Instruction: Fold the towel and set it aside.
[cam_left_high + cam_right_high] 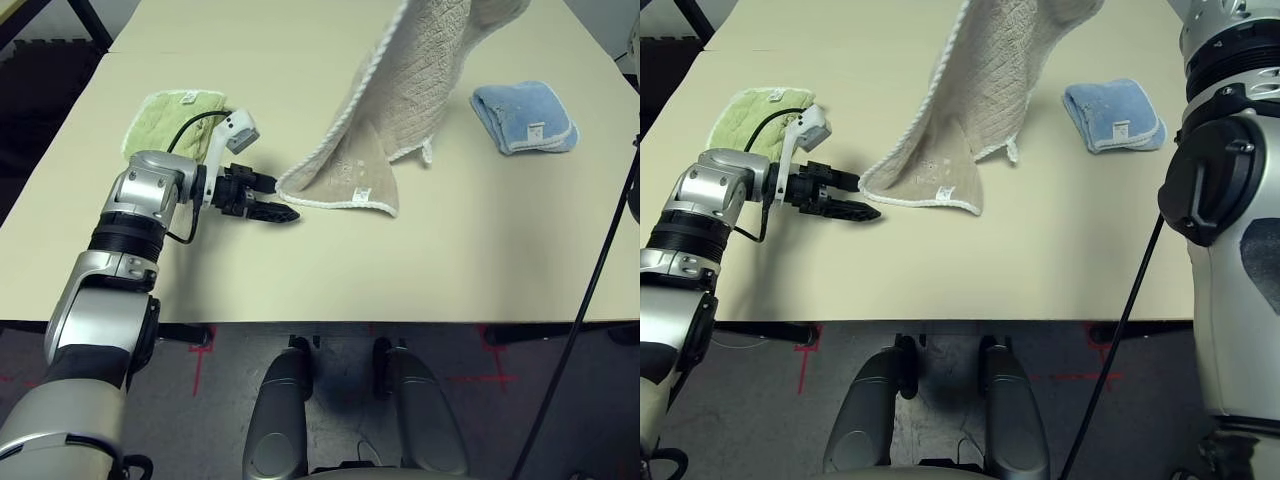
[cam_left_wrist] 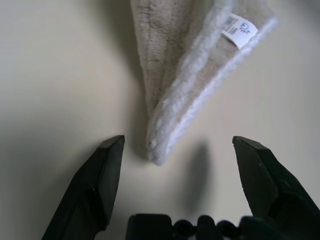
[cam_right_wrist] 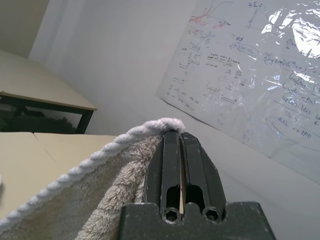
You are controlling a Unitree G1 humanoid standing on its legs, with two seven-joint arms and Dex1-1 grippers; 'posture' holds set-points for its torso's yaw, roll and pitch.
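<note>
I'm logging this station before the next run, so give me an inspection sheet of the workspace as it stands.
Surface: beige table, bare near its front edge.
Job's things: tan towel hangs lifted from above, its lower corner resting on the table.
Clutter: folded green cloth at the table's left; folded blue cloth at its right.
Grippers: left tool open, low over the table, its fingers either side of the towel's corner tip without touching it; right tool shut on the towel's white edging, raised.
Cables: black cable loops by the left wrist; another black cable runs down the right side.
Surroundings: whiteboard with writing; second table; red floor marks.
</note>
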